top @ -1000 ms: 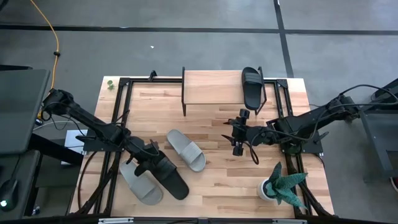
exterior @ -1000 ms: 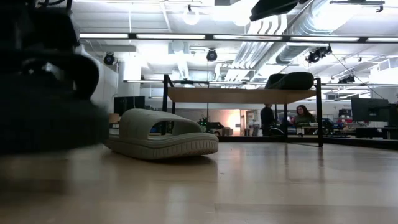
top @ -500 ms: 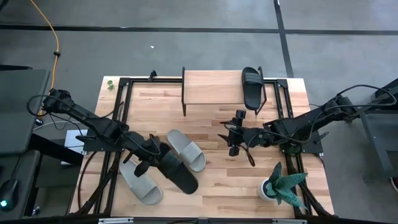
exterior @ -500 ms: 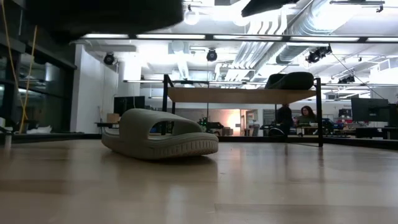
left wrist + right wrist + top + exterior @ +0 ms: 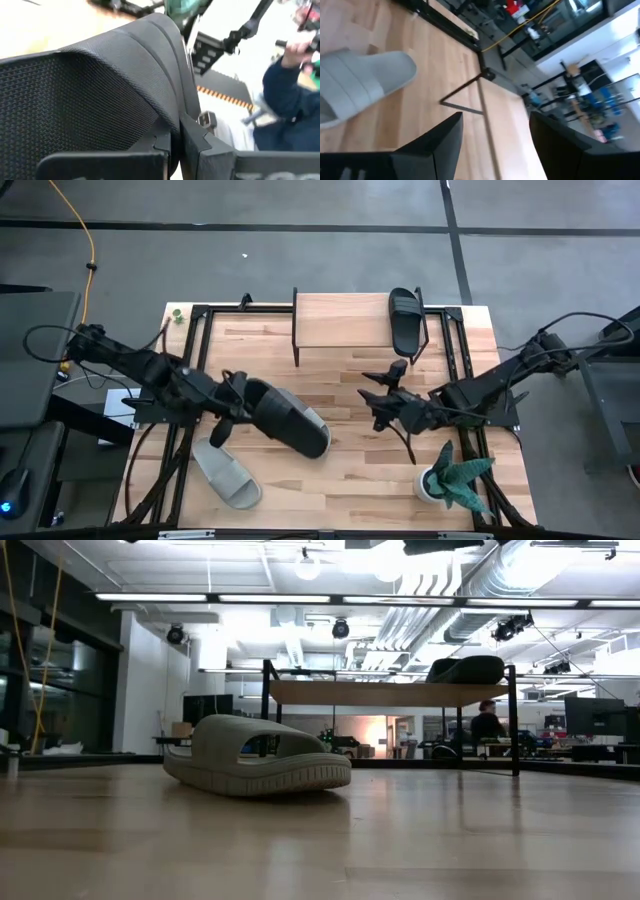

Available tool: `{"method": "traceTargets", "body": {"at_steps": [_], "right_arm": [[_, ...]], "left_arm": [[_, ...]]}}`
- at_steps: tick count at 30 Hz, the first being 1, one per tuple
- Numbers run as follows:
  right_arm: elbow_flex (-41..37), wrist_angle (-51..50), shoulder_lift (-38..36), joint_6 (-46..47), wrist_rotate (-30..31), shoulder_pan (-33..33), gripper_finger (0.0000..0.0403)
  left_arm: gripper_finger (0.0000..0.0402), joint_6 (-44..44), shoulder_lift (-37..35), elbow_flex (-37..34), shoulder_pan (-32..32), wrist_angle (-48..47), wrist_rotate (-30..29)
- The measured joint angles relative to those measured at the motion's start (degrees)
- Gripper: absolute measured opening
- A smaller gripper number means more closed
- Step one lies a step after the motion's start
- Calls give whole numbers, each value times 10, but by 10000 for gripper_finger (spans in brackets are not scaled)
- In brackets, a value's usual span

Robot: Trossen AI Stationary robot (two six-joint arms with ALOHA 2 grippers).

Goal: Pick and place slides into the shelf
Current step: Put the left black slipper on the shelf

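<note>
Aloft, black slide (image 5: 285, 417) sits clamped in left gripper (image 5: 232, 408); right gripper (image 5: 383, 392) spread apart.

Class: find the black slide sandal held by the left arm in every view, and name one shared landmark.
High view: black slide sandal, left of centre, in the left claw.
Low view: not visible.
Left wrist view: fills much of the left side.
Right wrist view: not visible.
Shared landmark: pale grey-green slide sandal.

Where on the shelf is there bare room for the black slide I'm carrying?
The shelf is bare from its left end up to the black slide at its right end. Crowded: mid-table, where the carried black slide in the left tool overlaps a grey slide.
</note>
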Motion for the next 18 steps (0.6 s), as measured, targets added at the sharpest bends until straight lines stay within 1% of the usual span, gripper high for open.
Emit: {"method": "traceTargets", "body": {"at_steps": [4, 7, 12, 15, 16, 18], "right_arm": [[0, 17, 3, -38, 34, 12, 220], [0, 37, 14, -78, 57, 16, 220], [0, 105, 51, -191, 102, 21, 220], [0, 154, 74, -256, 152, 26, 220], [0, 163, 79, -273, 168, 28, 220], [0, 183, 84, -292, 173, 33, 220]], "left_arm": [[0, 3, -22, 1, 45, -6, 12], [0, 9, -30, 0, 94, -8, 55], [0, 13, -33, 1, 171, 14, 127], [0, 21, -33, 1, 209, 25, 176], [0, 23, -33, 1, 219, 26, 185], [0, 27, -35, 0, 234, 30, 197]]}}
